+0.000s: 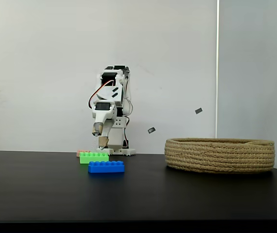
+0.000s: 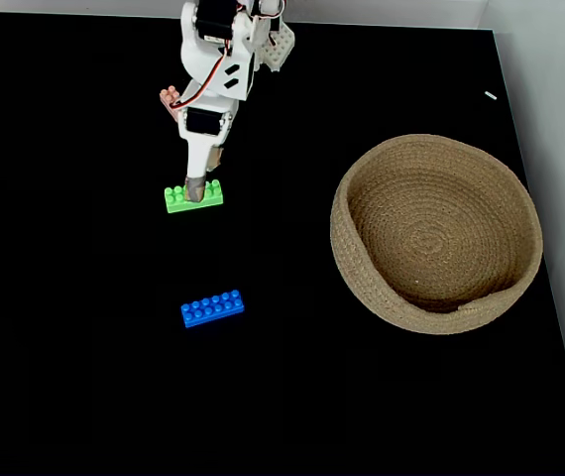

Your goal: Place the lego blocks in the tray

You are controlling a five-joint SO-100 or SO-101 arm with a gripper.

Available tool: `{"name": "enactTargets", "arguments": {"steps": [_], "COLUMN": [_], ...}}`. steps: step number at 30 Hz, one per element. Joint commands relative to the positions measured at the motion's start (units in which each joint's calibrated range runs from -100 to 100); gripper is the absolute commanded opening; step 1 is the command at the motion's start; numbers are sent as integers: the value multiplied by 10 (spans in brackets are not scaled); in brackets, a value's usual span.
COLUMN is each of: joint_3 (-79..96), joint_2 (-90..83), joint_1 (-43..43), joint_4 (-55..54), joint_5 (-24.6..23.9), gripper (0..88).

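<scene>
Handling: the lego blocks look light, rigid and smooth-sided; I judge a pinch across the narrow width, mid-length, holds best.
Green block point(image 2: 193, 197): long, bright, studded; on the tabletop point(image 2: 84, 377), left of the tray, directly under the tool.
Blue block point(image 2: 212, 308): long, nearer than the green one, apart from it.
Pink-orange block point(image 2: 169, 96): shorter, far side, beside the arm.
Tray point(image 2: 340, 228): wide coiled-rope basket, right, holding no blocks.
Tool point(image 1: 101, 137): poised above the green block, fingers apart, gripping nothing.

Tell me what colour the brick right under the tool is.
Bright green: the green brick lies below the tool, best seen in the fixed view from above.
</scene>
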Motion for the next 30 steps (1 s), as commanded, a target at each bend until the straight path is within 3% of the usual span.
{"name": "enactTargets", "arguments": {"steps": [1, 12, 16, 19, 24, 30], "joint_3": [-33, -59, -74, -76, -77, -88], "joint_2": [9, 120, 148, 155, 154, 142], "joint_1": [27, 31, 18, 16, 20, 10], "joint_4": [0, -41, -41, -41, -57, -70], "joint_5": [11, 15, 42, 44, 31, 20], "gripper": [369, 367, 366, 278, 3, 0]}}
